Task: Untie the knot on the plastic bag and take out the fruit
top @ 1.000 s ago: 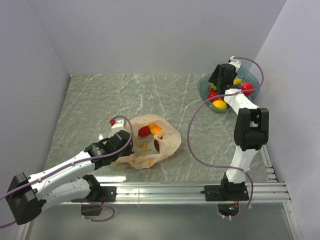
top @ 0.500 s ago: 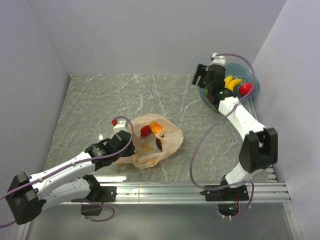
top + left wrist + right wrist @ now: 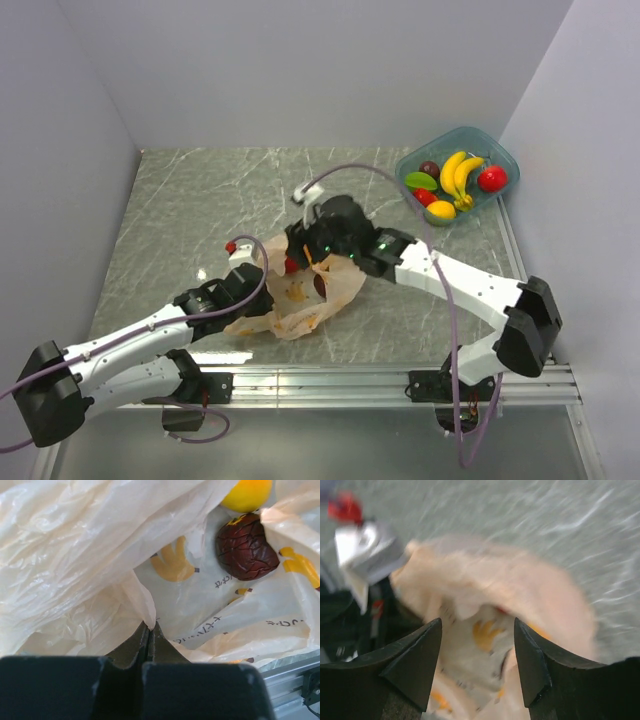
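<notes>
"Where's the thin, crinkly pale-orange plastic bag (image 3: 290, 312)?"

"Mid-table, toward the near edge, lying open with a wrinkled dark-red fruit (image 3: 246, 547) inside."

"And the grippers?"

"The left gripper (image 3: 149, 630) has its jaws pressed together, pinching the bag's left side. The right gripper (image 3: 477, 625) hovers over the bag, jaws spread."

Tub (image 3: 503, 157): rigid, clear teal-blue with rounded corners. It sits well apart from the jaws of the right gripper (image 3: 477, 630), beyond them and off to their right.
Table (image 3: 200, 200): grey-green marble look with pale veins, lying under both pairs of jaws. The blurred grey streaks ahead of the right jaws are probably this same top.
Walls (image 3: 300, 70): plain pale lilac-grey, well beyond the jaws.
Rail (image 3: 290, 672): silver metal, just beside the jaws of the left gripper (image 3: 149, 630), to their lower right.
</notes>
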Action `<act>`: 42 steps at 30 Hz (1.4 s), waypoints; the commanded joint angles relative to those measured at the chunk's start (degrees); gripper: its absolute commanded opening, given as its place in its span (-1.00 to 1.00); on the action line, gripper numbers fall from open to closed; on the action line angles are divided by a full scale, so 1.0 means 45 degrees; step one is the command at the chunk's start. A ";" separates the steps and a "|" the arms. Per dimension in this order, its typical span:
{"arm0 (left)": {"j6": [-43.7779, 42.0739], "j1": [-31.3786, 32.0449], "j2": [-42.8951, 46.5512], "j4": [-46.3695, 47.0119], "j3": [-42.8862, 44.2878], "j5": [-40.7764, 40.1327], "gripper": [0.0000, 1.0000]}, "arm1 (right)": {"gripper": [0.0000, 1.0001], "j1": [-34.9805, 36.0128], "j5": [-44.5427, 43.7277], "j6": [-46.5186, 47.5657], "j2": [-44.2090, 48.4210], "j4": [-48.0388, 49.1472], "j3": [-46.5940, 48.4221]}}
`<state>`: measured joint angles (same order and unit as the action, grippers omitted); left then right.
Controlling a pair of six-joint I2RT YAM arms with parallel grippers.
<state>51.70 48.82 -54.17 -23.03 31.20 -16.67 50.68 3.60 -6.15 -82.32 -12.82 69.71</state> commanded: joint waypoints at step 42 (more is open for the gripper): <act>-0.0278 0.0011 -0.1399 0.1054 0.0430 0.1223 -0.99 | 0.74 -0.0421 -0.5078 -0.2715 -0.3561 -0.0102 -0.2561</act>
<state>51.75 48.82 -60.16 -20.16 31.16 -12.32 50.30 -22.65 -18.37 -97.69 -19.16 59.27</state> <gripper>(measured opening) 0.012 0.869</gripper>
